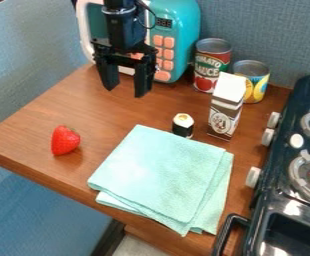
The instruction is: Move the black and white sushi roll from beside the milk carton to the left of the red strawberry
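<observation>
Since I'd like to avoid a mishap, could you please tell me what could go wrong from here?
The red, rounded strawberry lies near the brown wooden table's edge, so a nudge might roll it off. The open black pincer hangs close to the boxy teal toy microwave and could bump it. The narrow, upright brown-and-white carton might topple if brushed.

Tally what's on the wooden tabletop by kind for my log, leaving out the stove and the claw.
Cans: 2
Toy microwave: 1
Carton: 1
Sushi roll: 1
Strawberry: 1
Folded cloth: 1
Total: 7
</observation>
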Robot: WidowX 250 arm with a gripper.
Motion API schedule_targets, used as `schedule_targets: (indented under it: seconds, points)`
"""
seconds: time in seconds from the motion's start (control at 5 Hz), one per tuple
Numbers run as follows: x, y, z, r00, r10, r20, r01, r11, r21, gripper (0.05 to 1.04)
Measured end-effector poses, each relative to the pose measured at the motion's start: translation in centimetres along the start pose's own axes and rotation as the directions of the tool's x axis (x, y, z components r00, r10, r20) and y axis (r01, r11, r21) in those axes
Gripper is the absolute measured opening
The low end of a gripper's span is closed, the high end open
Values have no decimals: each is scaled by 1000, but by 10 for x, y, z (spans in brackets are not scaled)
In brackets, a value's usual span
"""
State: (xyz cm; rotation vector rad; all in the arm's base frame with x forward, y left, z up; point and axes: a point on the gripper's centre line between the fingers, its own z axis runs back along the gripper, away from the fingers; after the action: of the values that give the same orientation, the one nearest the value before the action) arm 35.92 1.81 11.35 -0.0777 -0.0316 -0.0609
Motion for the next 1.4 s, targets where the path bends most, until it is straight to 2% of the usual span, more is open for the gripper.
schedule_targets:
  seconds: [0.2,0.4,0.6,0.8,1.0,1.2,1.4]
  points:
    - [-3,0,-16,999,1,-44,-1,1000,-6,1001]
    - [2,-15,-22,997,-78,-12,78,997,17,1001]
    - [6,-38,-24,980,-193,54,192,981,32,1001]
    - [10,-44,-21,969,-233,86,232,973,16,1001]
    - [25,-50,-38,961,-273,34,272,962,26,1001]
    - [36,-57,-44,956,-292,12,291,955,50,1001]
    - [41,-56,-51,956,-293,-6,293,955,54,1001]
